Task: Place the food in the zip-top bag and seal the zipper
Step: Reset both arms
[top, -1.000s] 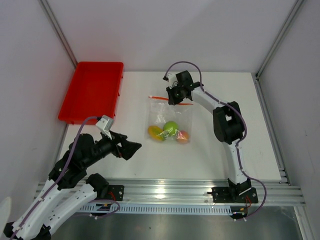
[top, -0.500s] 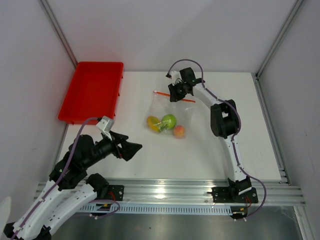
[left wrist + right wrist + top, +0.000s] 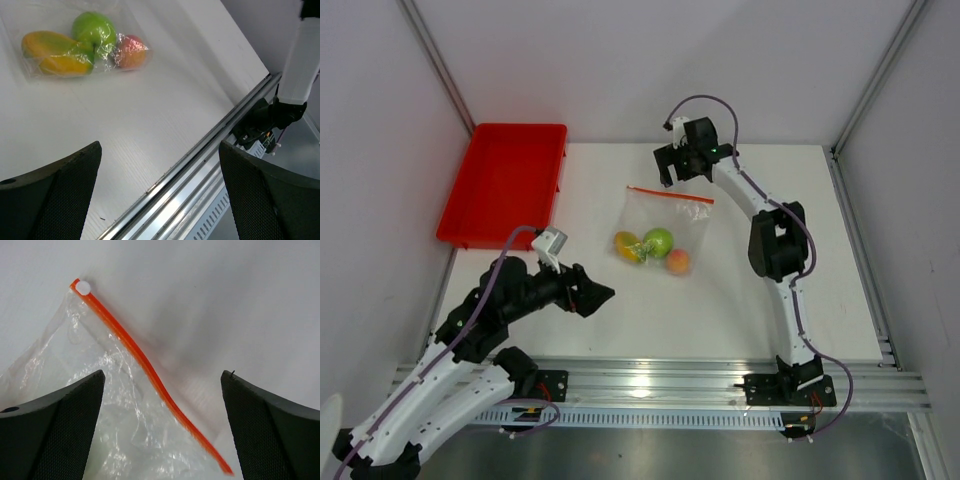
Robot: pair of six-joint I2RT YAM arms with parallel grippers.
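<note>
The zip-top bag lies flat on the white table with the food inside: a yellow-orange fruit, a green one and a pinkish-orange one. Its zipper runs along the far edge, and in the right wrist view a white slider sits at one end of the strip. My right gripper hangs open just above the zipper, holding nothing. My left gripper is open and empty to the bag's near left; that wrist view shows the bagged fruits.
A red rectangular tray stands at the back left of the table. The metal rail runs along the near edge, with the right arm's base bolted on it. Grey walls enclose the table on three sides.
My right gripper opened, let go of the zipper strip and moved off toward the far edge. The bag with the fruits was dragged slightly farther back. My left arm advanced a little to the right.
</note>
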